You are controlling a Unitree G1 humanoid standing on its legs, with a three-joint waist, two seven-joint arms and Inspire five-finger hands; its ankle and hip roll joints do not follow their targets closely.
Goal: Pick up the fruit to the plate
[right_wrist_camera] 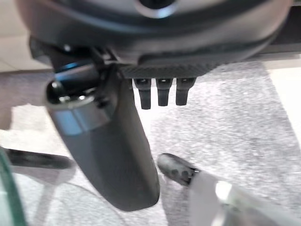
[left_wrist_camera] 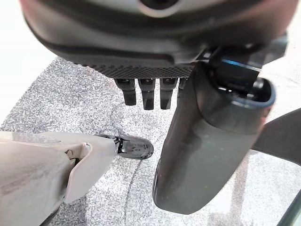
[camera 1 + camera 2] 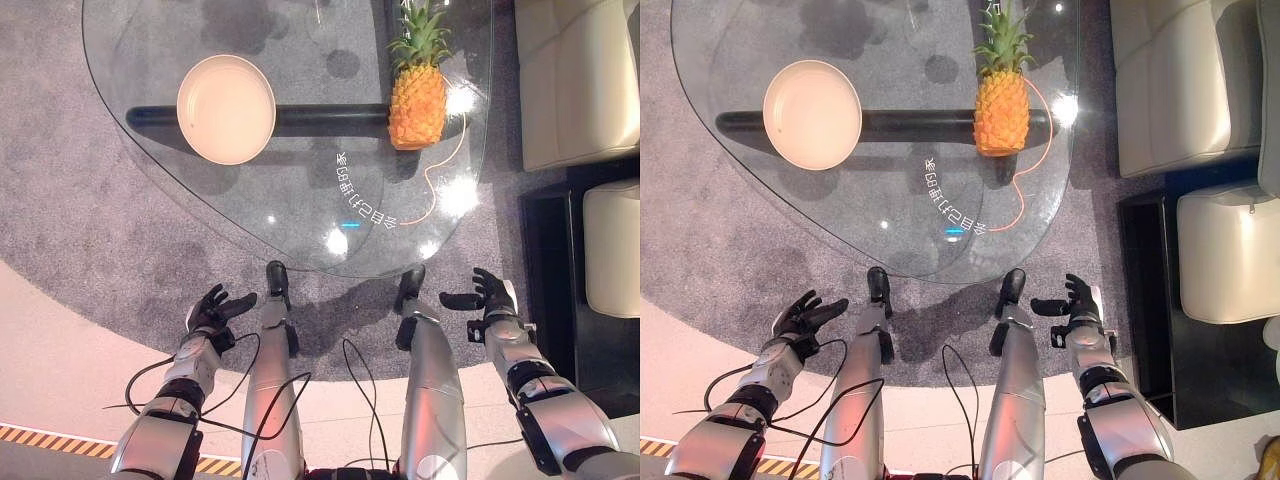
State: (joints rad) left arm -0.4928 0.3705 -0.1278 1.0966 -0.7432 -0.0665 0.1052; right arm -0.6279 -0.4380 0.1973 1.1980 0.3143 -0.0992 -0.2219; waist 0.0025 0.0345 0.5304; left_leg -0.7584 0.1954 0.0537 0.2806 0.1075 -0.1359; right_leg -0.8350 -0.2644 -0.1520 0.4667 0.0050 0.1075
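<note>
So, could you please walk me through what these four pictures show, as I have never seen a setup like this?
This is a humanoid robot looking down at its own work. The two wide pictures come from the two eyes of a camera on its head; the two close ones come from cameras on its wrists, looking along each dark hand. Ahead stands a glass table. On it are a pale round plate, empty, and to its right a pineapple lying on its side, apart from the plate. The left robot hand and the right robot hand hang open below the table's near edge, over grey carpet. Neither holds anything.

glass table (image 3: 200, 200), plate (image 3: 226, 108), pineapple (image 3: 417, 100) (lying on its side)
</note>
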